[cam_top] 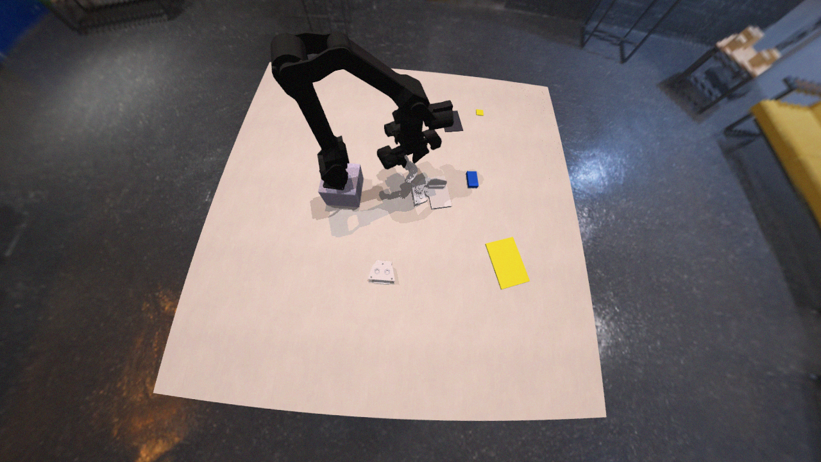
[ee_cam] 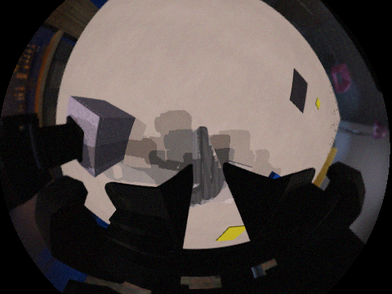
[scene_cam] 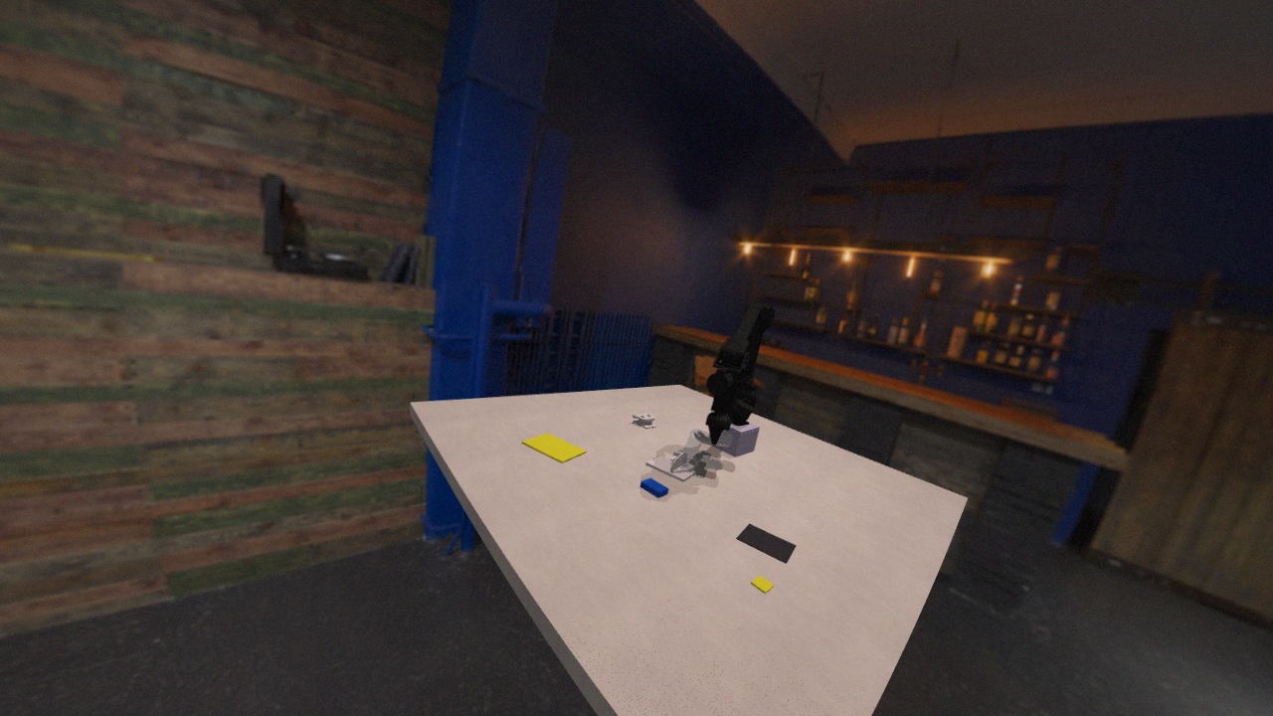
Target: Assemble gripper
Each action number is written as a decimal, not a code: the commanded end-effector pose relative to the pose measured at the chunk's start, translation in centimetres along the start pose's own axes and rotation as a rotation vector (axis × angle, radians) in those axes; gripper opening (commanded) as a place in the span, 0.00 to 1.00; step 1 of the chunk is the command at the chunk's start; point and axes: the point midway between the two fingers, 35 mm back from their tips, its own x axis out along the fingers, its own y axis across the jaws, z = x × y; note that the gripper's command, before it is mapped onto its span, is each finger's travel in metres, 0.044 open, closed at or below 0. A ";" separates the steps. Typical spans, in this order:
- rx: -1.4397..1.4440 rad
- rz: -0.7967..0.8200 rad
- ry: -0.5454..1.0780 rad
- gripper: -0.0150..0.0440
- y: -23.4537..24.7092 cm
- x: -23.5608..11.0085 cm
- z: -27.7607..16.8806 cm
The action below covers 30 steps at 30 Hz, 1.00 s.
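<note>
My gripper [cam_top: 413,160] [scene_cam: 715,438] [ee_cam: 208,167] is shut on a grey jaw [cam_top: 410,169] [ee_cam: 202,143], which points down from the fingertips above the table, close beside the gripper base. The white gripper base [cam_top: 440,199] [scene_cam: 662,465] lies flat near the middle of the table. The other jaw [cam_top: 437,182] lies at its far side; whether it is on a pin is too small to tell. In the wrist view my fingers hide most of the base. The white housing plate [cam_top: 381,270] [scene_cam: 642,418] lies apart, nearer the front in the top view, with two round features on top.
The arm stands on a lilac box [cam_top: 342,197] [scene_cam: 742,440] [ee_cam: 112,135]. A blue block [cam_top: 471,179] [scene_cam: 653,487] lies beside the base. A yellow sheet [cam_top: 507,263] [scene_cam: 553,447], a dark sheet [cam_top: 455,122] [scene_cam: 766,543] [ee_cam: 299,91] and a small yellow piece [cam_top: 480,112] [scene_cam: 762,584] [ee_cam: 318,103] lie farther off.
</note>
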 end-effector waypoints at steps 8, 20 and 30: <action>0.278 0.005 -0.003 0.48 0.6 0.1 -1.0; 0.589 0.006 -0.001 0.48 1.2 0.1 -2.2; 0.847 0.006 0.001 0.48 1.8 0.1 -3.1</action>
